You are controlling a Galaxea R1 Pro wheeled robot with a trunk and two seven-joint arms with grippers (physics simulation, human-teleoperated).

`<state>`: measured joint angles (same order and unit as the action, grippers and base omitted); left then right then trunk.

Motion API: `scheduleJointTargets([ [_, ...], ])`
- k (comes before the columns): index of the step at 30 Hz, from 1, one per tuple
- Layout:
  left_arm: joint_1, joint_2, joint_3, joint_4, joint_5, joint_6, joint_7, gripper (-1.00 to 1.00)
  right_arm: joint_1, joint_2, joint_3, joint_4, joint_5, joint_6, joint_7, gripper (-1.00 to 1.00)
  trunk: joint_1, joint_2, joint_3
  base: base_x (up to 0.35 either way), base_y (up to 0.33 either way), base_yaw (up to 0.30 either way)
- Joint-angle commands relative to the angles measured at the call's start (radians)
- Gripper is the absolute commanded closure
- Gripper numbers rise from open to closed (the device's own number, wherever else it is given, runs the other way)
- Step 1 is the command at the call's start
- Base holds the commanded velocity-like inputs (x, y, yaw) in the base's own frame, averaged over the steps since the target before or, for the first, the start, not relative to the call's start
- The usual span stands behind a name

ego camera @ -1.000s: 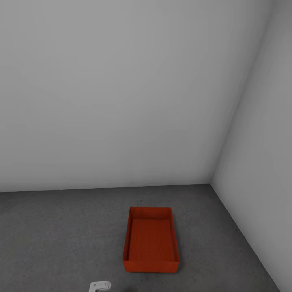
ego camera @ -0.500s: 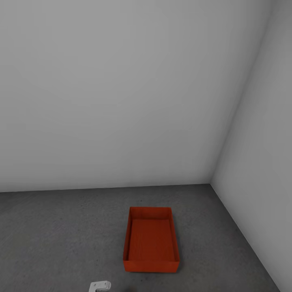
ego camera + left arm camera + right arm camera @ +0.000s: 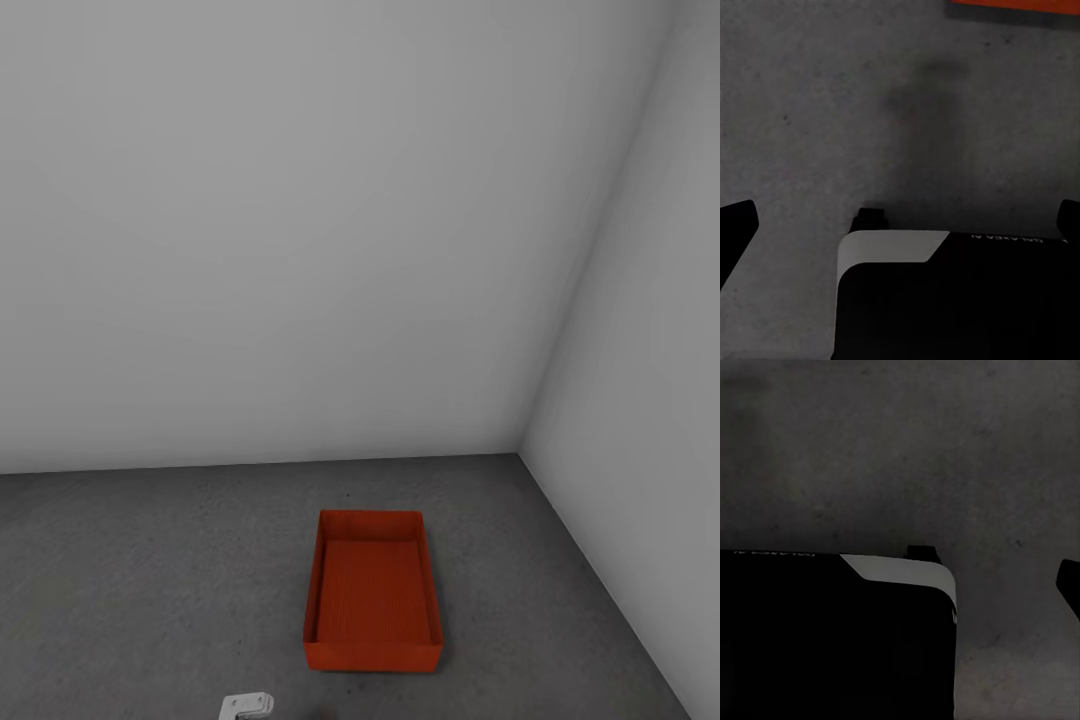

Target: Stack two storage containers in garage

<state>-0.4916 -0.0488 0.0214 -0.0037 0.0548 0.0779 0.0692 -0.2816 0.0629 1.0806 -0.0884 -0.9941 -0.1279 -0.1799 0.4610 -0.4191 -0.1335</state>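
the garage shows as two plain white walls point(image 3: 300, 230) meeting in a corner at the right, over the floor point(image 3: 150, 570) of dark speckled concrete. one storage container point(image 3: 372, 590) sits flat on that floor, open side up, near the corner and apart from both walls; its inside looks bare, with nothing stacked in it. an orange edge of the same bin shows in the left wrist view point(image 3: 1016, 6).

by my reading, the first half of the job is done: one bin is down in the garage. the second bin has yet to be fetched from the living room, so the next move calls for turning the base away and driving back, then returning to lower that bin squarely into or onto this one.

a small white part of the robot point(image 3: 246, 707) shows at the low edge of the head view, just short of the bin. the left hand point(image 3: 900, 217) has dark fingertips point(image 3: 736, 221) set wide apart, holding nothing. the right hand point(image 3: 1072, 585) shows one fingertip at the edge, so i cannot tell its spread.

nothing stands in the way around the bin.
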Motion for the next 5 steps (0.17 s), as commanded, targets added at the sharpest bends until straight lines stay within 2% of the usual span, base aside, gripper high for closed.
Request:
scheduleJointTargets([
  [1, -0.001, 0.0, 0.002, -0.001, 0.006, 0.004, 0.003, -1.0, -0.001, 0.0, 0.009, -0.001, -0.009, -0.002, -0.004, -1.0, 0.001, -0.002, -0.002, 0.0, 0.0, 0.0],
  [5, -0.001, 0.0, 0.002, 0.0, 0.005, 0.003, 0.003, -1.0, -0.001, 0.0, 0.009, -0.001, -0.009, -0.002, -0.004, -1.0, 0.001, -0.002, -0.002, 0.0, 0.0, 0.0],
])
